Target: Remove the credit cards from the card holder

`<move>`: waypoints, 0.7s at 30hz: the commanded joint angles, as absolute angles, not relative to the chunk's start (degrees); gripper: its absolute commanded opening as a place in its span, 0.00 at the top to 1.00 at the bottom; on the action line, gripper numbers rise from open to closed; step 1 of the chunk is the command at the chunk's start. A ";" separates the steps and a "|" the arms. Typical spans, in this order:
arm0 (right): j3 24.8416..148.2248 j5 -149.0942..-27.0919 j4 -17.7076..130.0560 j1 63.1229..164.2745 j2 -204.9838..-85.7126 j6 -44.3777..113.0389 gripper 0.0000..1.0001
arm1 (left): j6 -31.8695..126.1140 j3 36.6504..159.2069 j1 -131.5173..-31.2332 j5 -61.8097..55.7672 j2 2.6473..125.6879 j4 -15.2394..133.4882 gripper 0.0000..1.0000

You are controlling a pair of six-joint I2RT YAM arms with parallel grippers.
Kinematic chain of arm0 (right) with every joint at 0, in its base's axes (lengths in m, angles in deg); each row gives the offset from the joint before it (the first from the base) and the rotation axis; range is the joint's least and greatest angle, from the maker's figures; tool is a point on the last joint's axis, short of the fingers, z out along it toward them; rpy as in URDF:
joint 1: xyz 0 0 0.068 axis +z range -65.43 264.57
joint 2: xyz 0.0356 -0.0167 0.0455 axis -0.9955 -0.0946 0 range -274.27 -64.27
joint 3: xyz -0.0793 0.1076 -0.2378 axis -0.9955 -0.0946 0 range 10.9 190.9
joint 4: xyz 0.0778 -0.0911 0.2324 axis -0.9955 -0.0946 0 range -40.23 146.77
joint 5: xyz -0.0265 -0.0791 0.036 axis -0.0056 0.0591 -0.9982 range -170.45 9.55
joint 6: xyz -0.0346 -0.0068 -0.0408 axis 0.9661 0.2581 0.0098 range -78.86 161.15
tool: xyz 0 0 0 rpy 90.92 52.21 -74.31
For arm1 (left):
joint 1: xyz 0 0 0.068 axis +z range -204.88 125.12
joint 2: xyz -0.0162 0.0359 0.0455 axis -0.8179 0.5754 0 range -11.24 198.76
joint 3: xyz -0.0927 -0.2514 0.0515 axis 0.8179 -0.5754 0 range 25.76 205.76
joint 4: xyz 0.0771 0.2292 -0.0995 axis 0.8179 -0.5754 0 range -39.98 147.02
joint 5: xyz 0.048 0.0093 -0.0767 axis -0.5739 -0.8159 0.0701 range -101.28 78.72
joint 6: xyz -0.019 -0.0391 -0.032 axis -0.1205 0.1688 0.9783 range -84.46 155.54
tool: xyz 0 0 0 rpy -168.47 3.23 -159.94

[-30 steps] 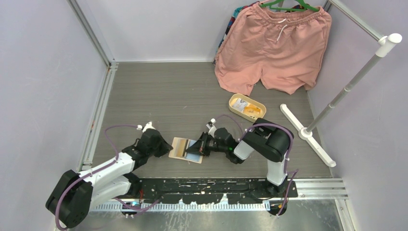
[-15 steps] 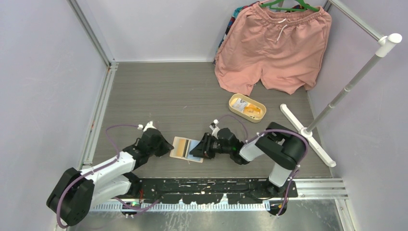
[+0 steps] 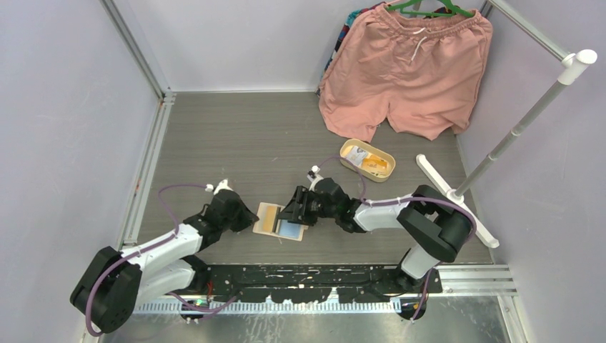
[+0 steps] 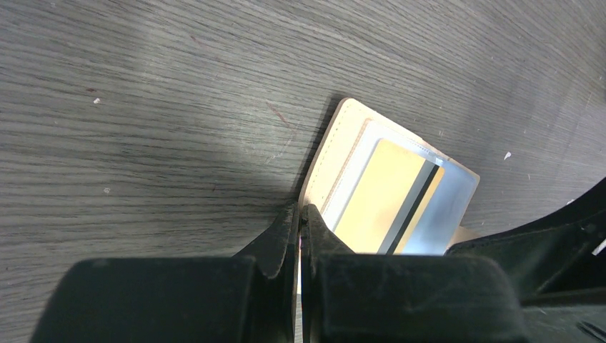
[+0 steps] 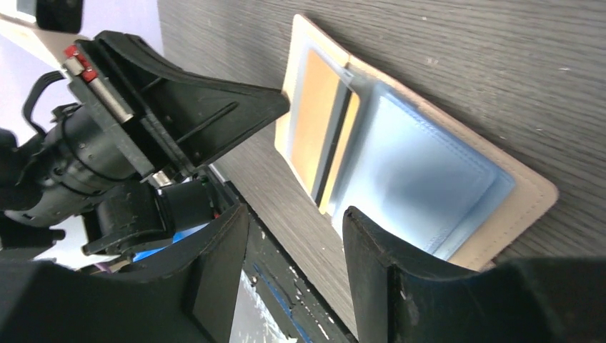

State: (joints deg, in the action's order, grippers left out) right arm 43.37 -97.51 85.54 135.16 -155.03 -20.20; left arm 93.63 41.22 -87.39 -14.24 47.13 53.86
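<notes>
The tan card holder (image 3: 261,211) lies open and flat on the table between both arms. An orange-yellow credit card (image 3: 269,221) with a dark stripe sits in its left pocket, also visible as the card (image 4: 377,194) and the card (image 5: 314,128). The right half shows pale blue pockets (image 5: 421,179). My left gripper (image 3: 251,218) is shut, its tips (image 4: 300,211) resting at the card holder's (image 4: 334,153) left edge. My right gripper (image 3: 291,212) hovers open just over the right half, nothing between its fingers (image 5: 294,214).
An oval tan tray (image 3: 347,149) holding cards stands behind and to the right. Pink shorts (image 3: 407,64) hang at the back. A white rack foot (image 3: 457,199) and its pole (image 3: 529,114) stand on the right. A metal rail (image 3: 146,171) runs along the left.
My right gripper has opened and lifted slightly off the card holder's right half, uncovering the blue pockets. Its elbow swung right. The left gripper stayed put.
</notes>
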 commanded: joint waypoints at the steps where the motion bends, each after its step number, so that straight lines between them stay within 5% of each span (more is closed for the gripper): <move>1: 43.96 -95.60 86.31 134.99 -156.56 -20.19 0.43 | 92.58 40.54 -87.73 -14.97 48.10 49.69 1.00; 21: 46.53 -97.07 100.27 136.85 -167.61 -27.71 0.44 | 92.80 39.21 -87.61 -15.51 46.29 48.70 1.00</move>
